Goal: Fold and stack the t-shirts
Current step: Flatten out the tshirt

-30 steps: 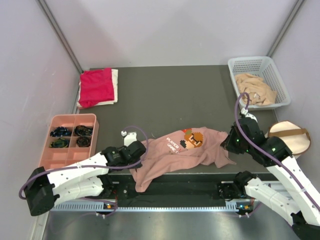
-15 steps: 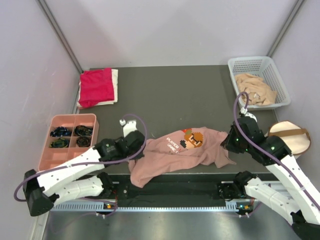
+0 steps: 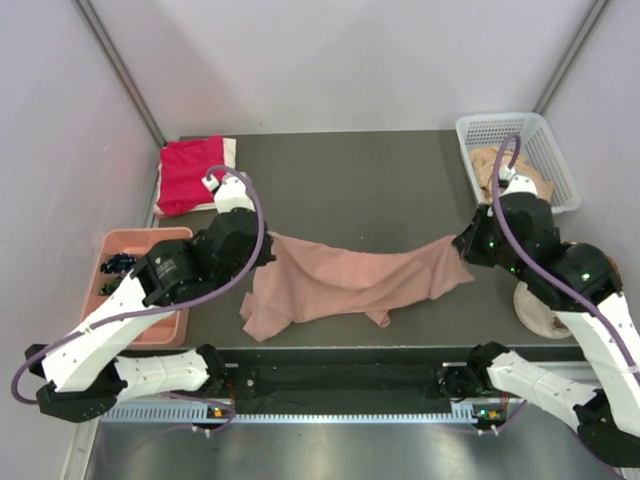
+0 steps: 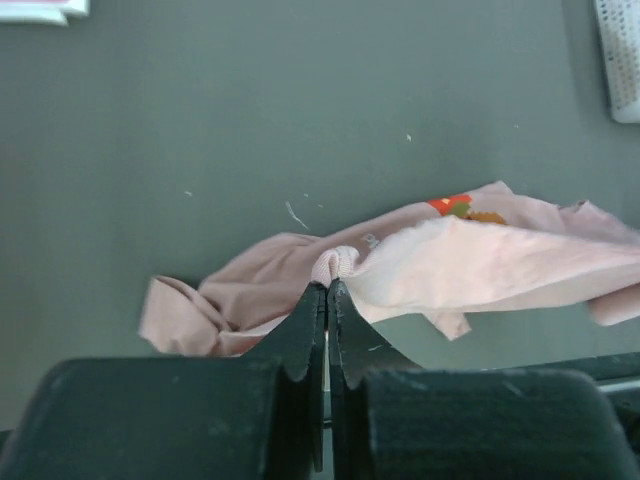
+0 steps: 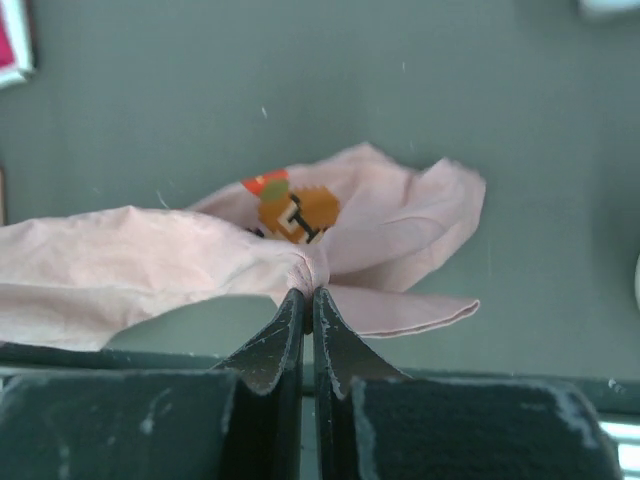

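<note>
**While Slung Between Two Arms: One Dusty-Pink T-Shirt**

As it hangs at present, we enter the dusty-pink t-shirt (image 3: 345, 285) as stretched across the middle of the table (image 3: 350, 190). Its upper edge runs in a shallow sag from one arm to the other, and its lower folds appear to rest on the surface toward the near edge.

- **Hold, left.** The left gripper (image 4: 327, 292) has its jaws closed to a hairline slit, pinching a small rolled bit of edge.
- **Hold, right.** The right gripper (image 5: 303, 296) is closed likewise on a gathered tuck of cloth. The pixel print (image 5: 290, 212) lies just beyond its tips.
- **Handling, as we judge it.** The shirt looks light, limp and without stiffness, so it drapes and bunches wherever it is unsupported. It is not fragile. A thin pinch may creep out under a hard pull.
- **Where to take hold.** We favour doubled cloth, at a shoulder seam, a hem or a collar edge. Two holds well apart let the body spread flat, whereas a pinch at mid-panel would only make a fresh bunch.
- **Companion items.** A red t-shirt (image 3: 192, 172) lies folded on a white one (image 3: 231, 150) at the far left corner. A tan t-shirt (image 3: 488, 160) sits in the basket (image 3: 470, 128) at far right.
</note>
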Robot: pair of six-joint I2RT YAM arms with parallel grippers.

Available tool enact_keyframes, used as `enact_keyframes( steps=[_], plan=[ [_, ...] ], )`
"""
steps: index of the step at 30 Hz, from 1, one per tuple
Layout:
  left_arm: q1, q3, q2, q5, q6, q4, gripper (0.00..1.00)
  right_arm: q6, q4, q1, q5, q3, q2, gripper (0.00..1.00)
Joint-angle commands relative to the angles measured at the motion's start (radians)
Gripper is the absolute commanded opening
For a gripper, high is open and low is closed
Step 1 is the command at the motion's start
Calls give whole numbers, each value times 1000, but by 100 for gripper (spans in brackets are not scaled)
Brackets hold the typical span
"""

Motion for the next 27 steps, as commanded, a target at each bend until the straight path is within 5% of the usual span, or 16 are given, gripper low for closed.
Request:
enact_keyframes(
  steps=[1, 6, 13, 27],
  plan=[
    [4, 190, 54, -90, 115, -59, 0, -144, -10, -2, 74, 229, 54, 0],
    [4, 442, 154, -159, 242, -82, 0, -262, -19, -2, 153, 497, 166, 0],
    [4, 628, 221, -159, 305, -86, 0, -340, 22, -4, 161, 651, 226, 0],
    [4, 607, 177, -159, 289, -125, 0, -279, -7, -2, 126, 533, 160, 0]
  ],
)
